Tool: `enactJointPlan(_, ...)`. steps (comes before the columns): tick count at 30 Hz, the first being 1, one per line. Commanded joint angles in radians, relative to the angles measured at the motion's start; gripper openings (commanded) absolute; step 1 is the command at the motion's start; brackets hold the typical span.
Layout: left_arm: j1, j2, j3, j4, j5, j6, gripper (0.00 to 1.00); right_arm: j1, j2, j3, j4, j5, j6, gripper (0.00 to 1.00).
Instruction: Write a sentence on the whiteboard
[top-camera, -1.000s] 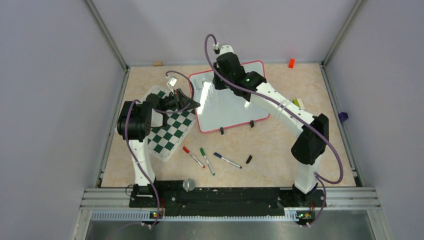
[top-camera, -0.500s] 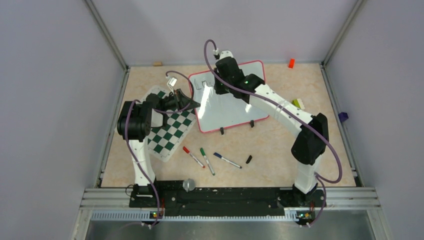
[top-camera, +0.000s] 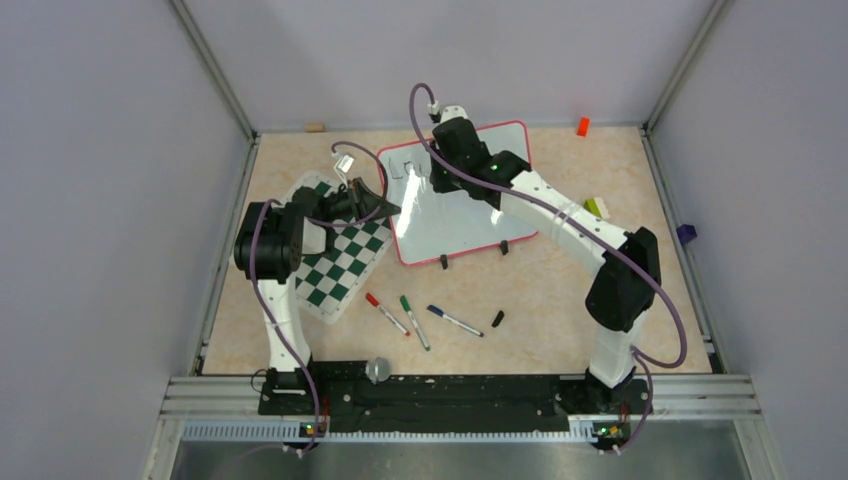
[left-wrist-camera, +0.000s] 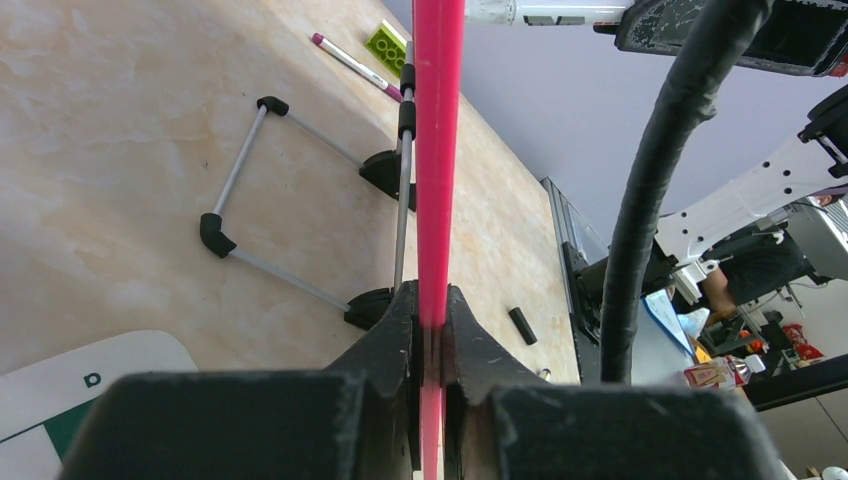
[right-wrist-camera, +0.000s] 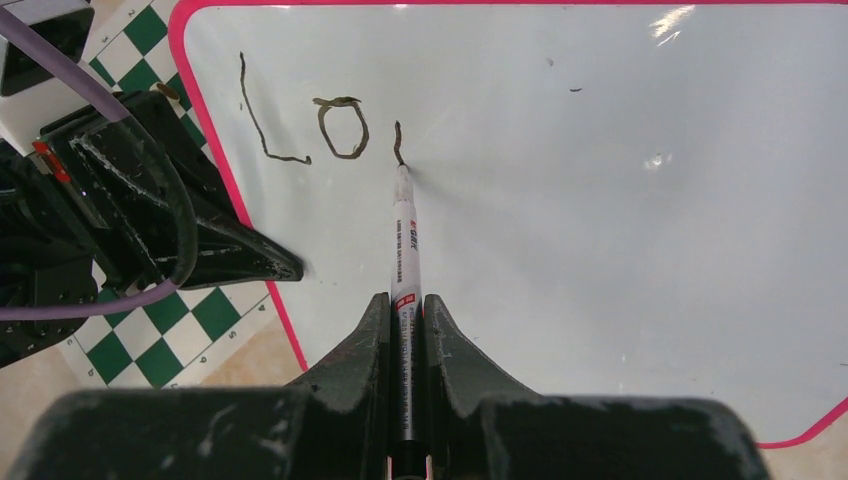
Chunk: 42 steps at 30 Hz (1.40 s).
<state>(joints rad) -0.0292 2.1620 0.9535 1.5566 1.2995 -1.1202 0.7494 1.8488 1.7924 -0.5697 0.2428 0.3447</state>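
The right hand (right-wrist-camera: 405, 305) was closed narrow on a black marker (right-wrist-camera: 404, 235). The marker's long axis ran straight out from the hand, and its tip touched the whiteboard (right-wrist-camera: 620, 260) just right of the "o". The sentence (right-wrist-camera: 300, 130) so far read "Lo" plus 1 short stroke of letter 3, all in the board's far left corner. Blank board lay to the right of the tip for line 1 and on the near side for line 2. My read: the next strokes run rightward from the tip, away from the left hand (left-wrist-camera: 430, 315). That hand was clamped narrow on the board's red frame at its left edge, over the checkered mat (top-camera: 335, 265), so only the right arm was free to write. 3 spare markers (top-camera: 415, 320) lay on the counter (top-camera: 560, 290), well apart from the board on its near side.
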Motion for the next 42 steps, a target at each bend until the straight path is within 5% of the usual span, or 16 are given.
enactJointPlan(1, -0.025, -0.038, -0.001, 0.062, 0.088, -0.015, 0.0, -0.01, -0.03, 0.006, 0.009, 0.029, 0.005, 0.0)
enactJointPlan(23, -0.025, -0.034, 0.001, 0.062, 0.093, -0.018, 0.0, -0.041, 0.068, 0.17, -0.023, 0.041, -0.013, 0.0)
enactJointPlan(42, -0.025, -0.03, 0.006, 0.062, 0.092, -0.018, 0.0, -0.051, -0.059, 0.054, 0.041, -0.02, -0.055, 0.0)
